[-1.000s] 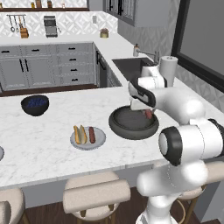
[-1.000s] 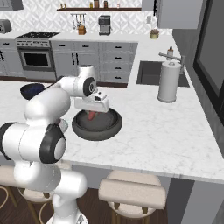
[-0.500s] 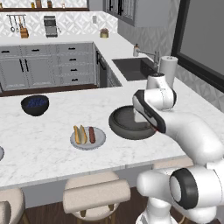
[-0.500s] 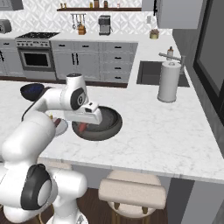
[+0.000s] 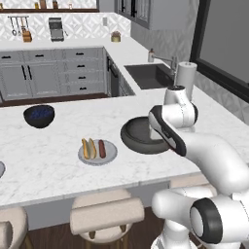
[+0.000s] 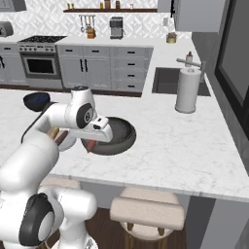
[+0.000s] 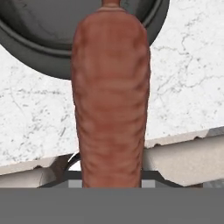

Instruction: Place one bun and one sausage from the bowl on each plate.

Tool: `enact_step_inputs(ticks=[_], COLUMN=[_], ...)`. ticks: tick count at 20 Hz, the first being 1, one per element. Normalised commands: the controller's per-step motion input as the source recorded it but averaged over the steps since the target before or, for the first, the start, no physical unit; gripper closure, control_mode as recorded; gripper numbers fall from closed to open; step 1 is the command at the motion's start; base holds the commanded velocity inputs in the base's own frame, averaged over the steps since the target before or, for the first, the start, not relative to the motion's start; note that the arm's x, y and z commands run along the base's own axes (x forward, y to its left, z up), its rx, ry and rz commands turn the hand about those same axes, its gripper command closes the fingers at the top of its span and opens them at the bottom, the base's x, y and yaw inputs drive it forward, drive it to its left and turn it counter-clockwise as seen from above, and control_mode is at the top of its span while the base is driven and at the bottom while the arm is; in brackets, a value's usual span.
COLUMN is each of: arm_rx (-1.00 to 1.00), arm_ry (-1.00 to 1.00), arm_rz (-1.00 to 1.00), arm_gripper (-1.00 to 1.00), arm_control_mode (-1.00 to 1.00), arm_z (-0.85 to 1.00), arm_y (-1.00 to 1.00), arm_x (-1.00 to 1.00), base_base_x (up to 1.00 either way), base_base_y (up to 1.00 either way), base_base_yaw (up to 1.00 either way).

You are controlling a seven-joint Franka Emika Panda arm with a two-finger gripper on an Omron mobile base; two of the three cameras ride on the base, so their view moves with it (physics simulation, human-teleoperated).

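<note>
Gripper: the white arm's two-finger gripper (image 6: 90, 145) hangs low over the near rim of the bowl, and its fingers are clamped on a sausage, so it has a firm hold.
Held sausage: a slim, ribbed red-brown sausage (image 7: 111, 96) runs straight up the hand view from between the fingers; in the right base view its end (image 6: 91, 145) peeks out just below the hand.
Bowl: the wide, shallow, dark grey-black round bowl (image 5: 132, 138) sits on the white marble counter (image 5: 44, 165) near its front edge; in the hand view its rim (image 7: 30, 54) lies just beyond the sausage tip, and what is inside it I cannot tell.
Filled plate: the flat, round, light-grey plate (image 5: 111, 154) rests to the left of the bowl, apart from it, carrying one golden-orange finger-shaped bun split open lengthwise and one dark red-brown sausage (image 5: 102, 149) next to it.
Second plate: a sliver of another light-grey plate (image 5: 1, 168) shows at the far left edge of the left base view.
Small bowl: a deeper blue-black bowl (image 5: 39, 116) stands farther back on the counter, well apart from the plates.
Behind: a white paper-towel roll (image 6: 187, 91) stands upright beside the dark sink (image 6: 168, 81).
</note>
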Motion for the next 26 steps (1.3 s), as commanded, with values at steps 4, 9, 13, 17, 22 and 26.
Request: enact_step_inputs(ticks=[4, 9, 13, 17, 22, 26], arm_rx=[0.00, 0.00, 0.00, 0.00, 0.00, 0.00], arm_ry=[0.00, 0.00, 0.00, 0.00, 0.00, 0.00], arm_rz=[0.00, 0.00, 0.00, 0.00, 0.00, 0.00], arm_gripper=[1.00, 1.00, 1.00, 1.00, 1.00, 1.00], arm_control_mode=[1.00, 1.00, 1.00, 1.00, 1.00, 1.00], arm_z=[0.00, 0.00, 0.00, 0.00, 0.00, 0.00], arm_y=[0.00, 0.00, 0.00, 0.00, 0.00, 0.00], arm_x=[0.00, 0.00, 0.00, 0.00, 0.00, 0.00], base_base_x=[-0.22, 0.00, 0.00, 0.01, 0.12, 0.35], base_base_y=[0.54, 0.95, 1.00, 1.00, 1.00, 0.79], base_base_yaw=[0.00, 0.00, 0.00, 0.00, 0.01, 0.00])
